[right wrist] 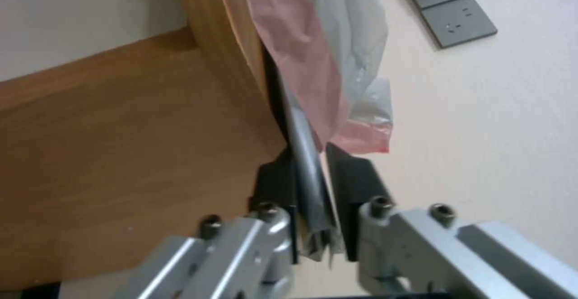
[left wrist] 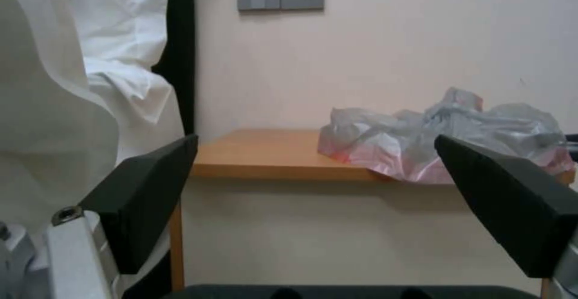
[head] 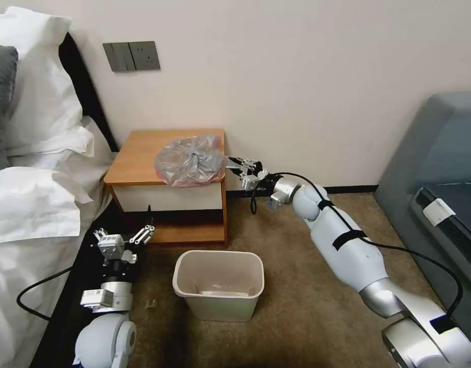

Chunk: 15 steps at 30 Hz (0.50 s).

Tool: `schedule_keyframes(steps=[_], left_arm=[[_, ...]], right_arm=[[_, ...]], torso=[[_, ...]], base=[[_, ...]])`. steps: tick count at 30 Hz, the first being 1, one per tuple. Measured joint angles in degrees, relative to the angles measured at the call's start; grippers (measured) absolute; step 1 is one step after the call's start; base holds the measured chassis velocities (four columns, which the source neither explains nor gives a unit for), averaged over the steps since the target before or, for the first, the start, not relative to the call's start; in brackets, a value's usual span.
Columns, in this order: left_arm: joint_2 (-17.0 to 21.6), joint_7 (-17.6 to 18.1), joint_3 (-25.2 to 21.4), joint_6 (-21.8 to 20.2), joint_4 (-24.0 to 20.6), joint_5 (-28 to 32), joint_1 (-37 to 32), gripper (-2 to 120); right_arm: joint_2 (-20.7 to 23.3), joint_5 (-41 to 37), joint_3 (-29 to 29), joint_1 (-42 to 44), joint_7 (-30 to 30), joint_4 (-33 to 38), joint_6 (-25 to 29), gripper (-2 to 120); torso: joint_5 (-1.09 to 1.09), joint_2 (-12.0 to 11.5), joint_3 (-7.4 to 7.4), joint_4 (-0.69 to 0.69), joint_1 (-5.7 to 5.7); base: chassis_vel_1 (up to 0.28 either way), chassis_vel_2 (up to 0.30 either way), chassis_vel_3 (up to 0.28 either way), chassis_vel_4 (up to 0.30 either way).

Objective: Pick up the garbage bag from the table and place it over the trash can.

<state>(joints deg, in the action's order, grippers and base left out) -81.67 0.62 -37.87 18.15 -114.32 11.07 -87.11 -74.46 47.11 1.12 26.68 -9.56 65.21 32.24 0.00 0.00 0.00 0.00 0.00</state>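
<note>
A: Where is the garbage bag (head: 190, 159) lying?

B: It is sitting crumpled on the right half of the table (head: 138, 158), its pinkish edge hanging over the front and right side.

A: Is anything holding it?

B: The right gripper (head: 232, 163) is reaching in at the table's right edge. The right wrist view is showing what the head view cannot: its jaws are closing on a fold of the garbage bag (right wrist: 313, 172).

A: And the other arm?

B: The left gripper (head: 124, 236) is waiting low beside the bed (head: 26, 204), jaws wide apart, facing the table (left wrist: 265, 154). The trash can (head: 218, 290) is standing on the carpet (head: 307, 286), in front of the table.
</note>
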Motion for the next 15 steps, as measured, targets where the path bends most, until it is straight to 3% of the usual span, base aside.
schedule_keyframes(steps=[3, 13, 15], left_arm=[[0.03, 0.09, 0.0, 0.0, -0.07, 0.0, 0.08, 98], [0.09, 0.23, -0.02, -0.01, -0.29, 0.03, 0.26, 98], [0.04, 0.29, -0.13, 0.01, -0.55, 0.23, 0.16, 98]], right_arm=[[-0.21, -0.18, -0.02, 0.11, 0.0, 0.04, -0.07, 0], [-0.16, -1.92, -0.48, 0.27, -0.71, 1.71, -0.44, 0], [0.6, -6.02, -1.02, 1.16, -1.67, 3.65, -1.66, 0]], torso=[[0.0, 0.0, 0.0, 0.0, 0.0], [0.0, 0.0, 0.0, 0.0, 0.0], [-0.01, 0.01, 0.0, 0.01, 0.0]], base=[[0.0, 0.0, 0.0, 0.0], [0.0, 0.0, 0.0, 0.0], [0.0, 0.0, 0.0, 0.0]])
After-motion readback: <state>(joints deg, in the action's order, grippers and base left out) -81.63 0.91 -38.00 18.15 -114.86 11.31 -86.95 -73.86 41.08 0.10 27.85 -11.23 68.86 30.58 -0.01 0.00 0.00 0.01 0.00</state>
